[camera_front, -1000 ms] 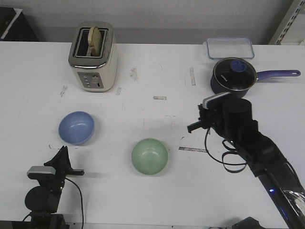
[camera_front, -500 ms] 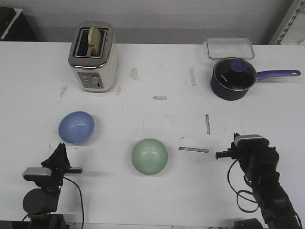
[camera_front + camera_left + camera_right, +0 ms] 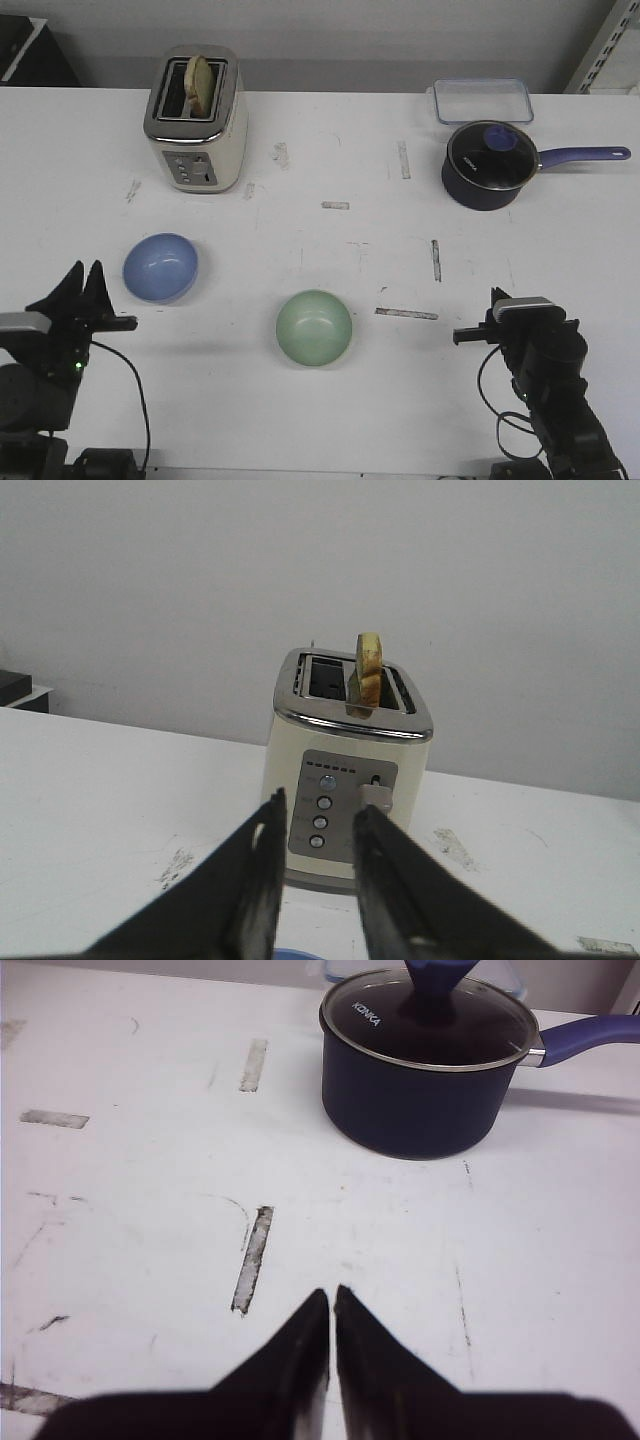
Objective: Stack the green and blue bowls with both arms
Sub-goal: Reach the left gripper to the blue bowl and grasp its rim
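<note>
Plainly, both bowls sit untouched on the white counter [image 3: 330, 130], open side up. Taking the toaster [image 3: 196, 118] as landmark, the blue bowl [image 3: 160, 267] lies in front of it, toward the robot, and the green bowl [image 3: 314, 327] lies nearer the robot again and off toward the saucepan's [image 3: 487, 163] side, well apart from the blue one. They look small, rigid and glossy, so probably light but slippery and likely to chip if dropped. The thin rim seems the best place to pinch, one finger inside the wall and one outside; a grip across the whole bowl looks too wide for these slim fingers.

The left claw [image 3: 313, 875] is parted, with the toaster showing through the gap and a sliver of blue at the frame's lower edge. The right claw [image 3: 331, 1350] is pressed together on nothing, pointing toward the saucepan.

Compared with half a second ago, the left arm has mainly risen, its fingers now high above the counter, while the right arm has barely shifted. A second ago the right arm reached forward near the saucepan; it is now folded back low. Neither bowl has moved.
</note>
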